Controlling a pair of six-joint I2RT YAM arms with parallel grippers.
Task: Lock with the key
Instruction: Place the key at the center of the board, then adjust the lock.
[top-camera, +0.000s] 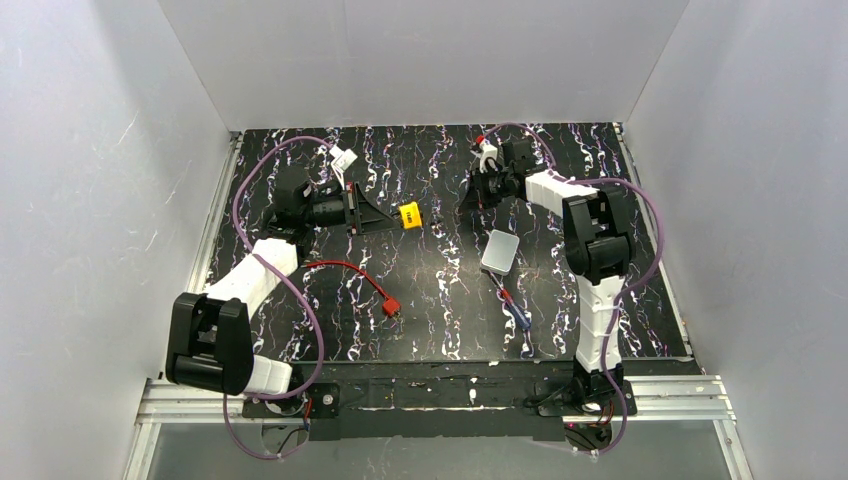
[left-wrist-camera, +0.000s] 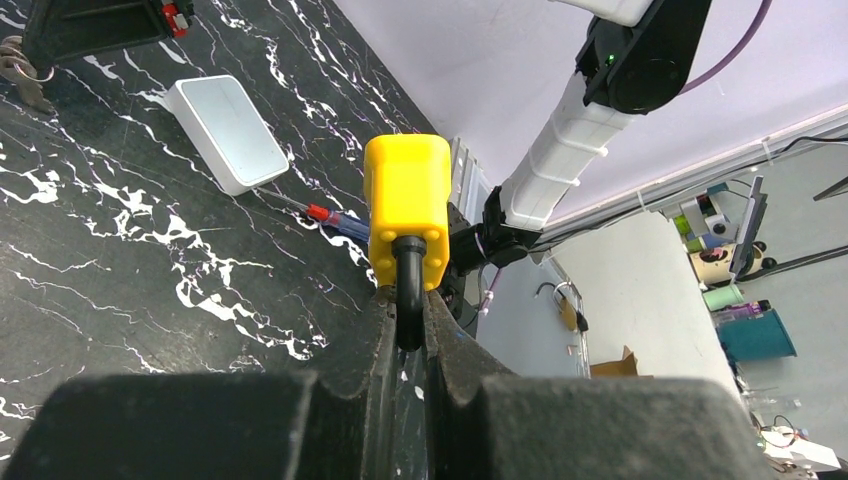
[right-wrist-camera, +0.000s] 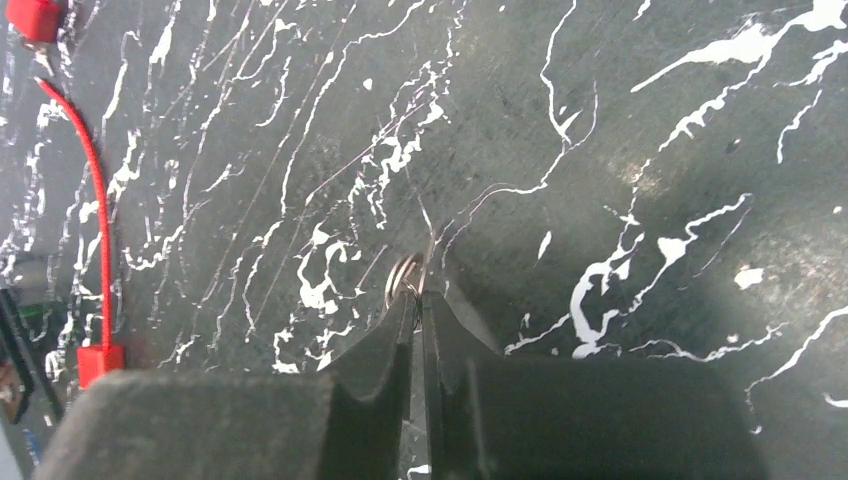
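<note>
The left tool (left-wrist-camera: 405, 335) is closed narrow on the black shackle (left-wrist-camera: 407, 280) of the yellow padlock (left-wrist-camera: 407, 195). The padlock body projects beyond the fingertips. The right tool (right-wrist-camera: 418, 292) is closed on a metal key ring (right-wrist-camera: 403, 272) pinched at its tips, just over the counter (top-camera: 440, 320). The two tools sit apart across the far half of the counter, the padlock between them. A white box (top-camera: 500, 251) and a screwdriver (top-camera: 513, 308) lie beside the right arm. A red cable (top-camera: 350, 270) lies nearer the left.
</note>
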